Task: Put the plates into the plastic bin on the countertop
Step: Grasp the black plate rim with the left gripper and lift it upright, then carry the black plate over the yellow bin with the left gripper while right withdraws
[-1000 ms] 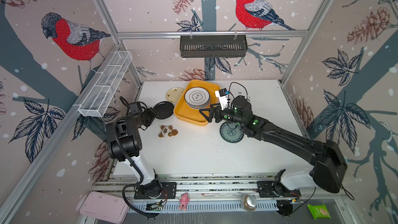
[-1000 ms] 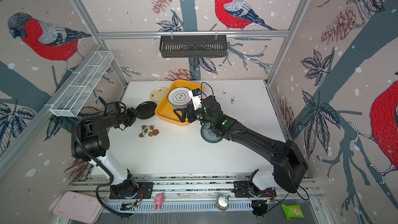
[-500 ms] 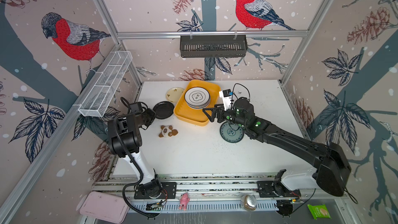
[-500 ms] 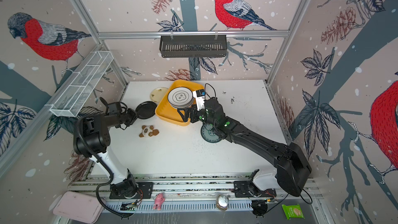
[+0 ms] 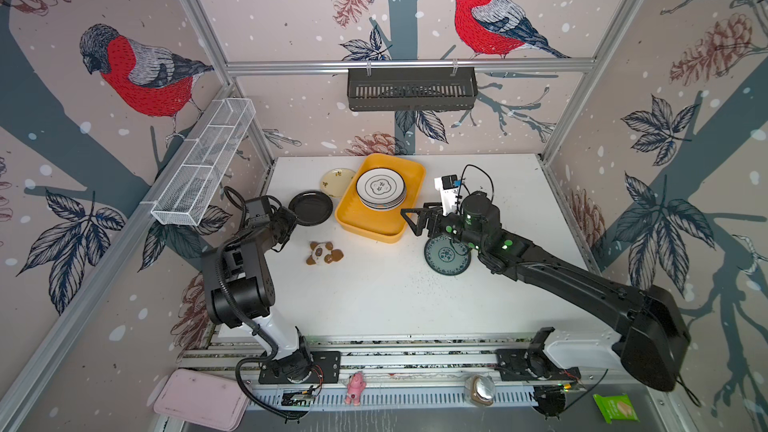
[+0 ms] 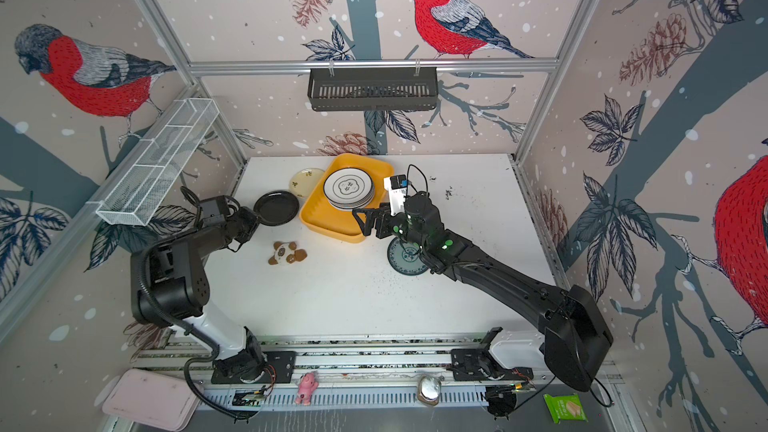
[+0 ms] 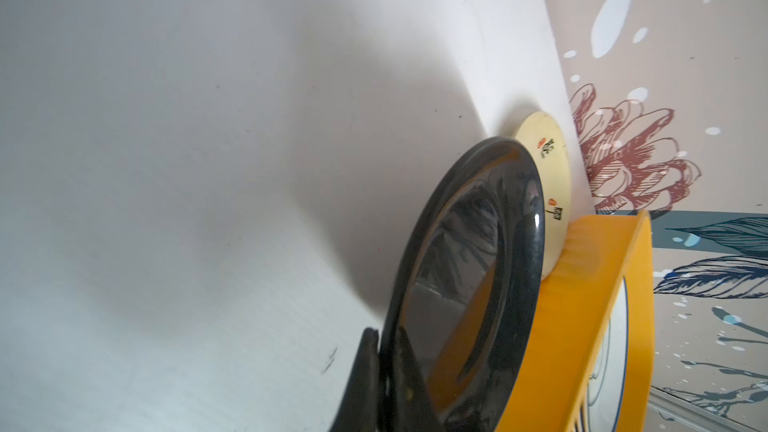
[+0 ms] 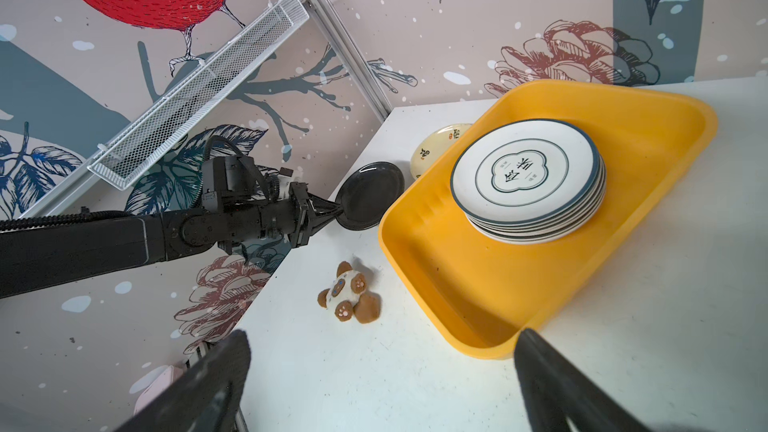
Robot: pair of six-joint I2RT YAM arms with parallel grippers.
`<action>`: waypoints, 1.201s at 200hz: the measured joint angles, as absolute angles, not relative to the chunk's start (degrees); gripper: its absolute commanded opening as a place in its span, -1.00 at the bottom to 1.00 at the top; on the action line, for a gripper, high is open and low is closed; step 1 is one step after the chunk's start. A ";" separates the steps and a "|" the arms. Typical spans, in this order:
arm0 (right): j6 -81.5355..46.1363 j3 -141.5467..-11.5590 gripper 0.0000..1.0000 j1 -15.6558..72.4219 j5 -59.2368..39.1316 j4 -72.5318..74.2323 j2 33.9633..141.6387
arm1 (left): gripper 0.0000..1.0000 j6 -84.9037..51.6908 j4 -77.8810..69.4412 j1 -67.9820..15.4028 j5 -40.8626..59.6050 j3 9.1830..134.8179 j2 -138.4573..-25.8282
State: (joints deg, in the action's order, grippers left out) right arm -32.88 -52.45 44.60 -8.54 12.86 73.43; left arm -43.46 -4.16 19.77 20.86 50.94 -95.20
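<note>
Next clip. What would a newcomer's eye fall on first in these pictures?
First comes the yellow-orange plastic bin at the back of the white countertop, holding a stack of white plates. Just left of it in both top views, the left gripper is shut on the rim of a glossy black plate. The right gripper hangs open at the bin's near right corner, close to a teal plate.

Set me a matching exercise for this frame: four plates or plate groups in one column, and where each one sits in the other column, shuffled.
Things:
1. black plate
2. teal plate
3. cream plate
4. white plate stack

Places:
A. inside the yellow bin
B. rim pinched in the left claw
C. on the countertop, partly under the right arm
D. on the countertop beside the bin, nearest the back wall

Pairs: 1-B, 2-C, 3-D, 4-A
</note>
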 measured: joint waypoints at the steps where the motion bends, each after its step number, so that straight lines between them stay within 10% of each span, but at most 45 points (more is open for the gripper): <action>1: -32.88 -52.42 0.99 44.58 -8.49 12.86 73.38 | -1.00 -43.51 -4.12 19.77 20.86 50.92 -94.94; 240: -36.25 -45.84 0.99 38.20 -5.54 13.37 64.53 | -1.00 -40.05 3.75 17.41 23.75 55.29 -78.43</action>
State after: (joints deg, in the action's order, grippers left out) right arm -36.25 -45.84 38.20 -5.54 13.37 64.53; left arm -40.05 3.75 17.41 23.75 55.29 -78.43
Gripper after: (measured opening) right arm 0.996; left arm 0.078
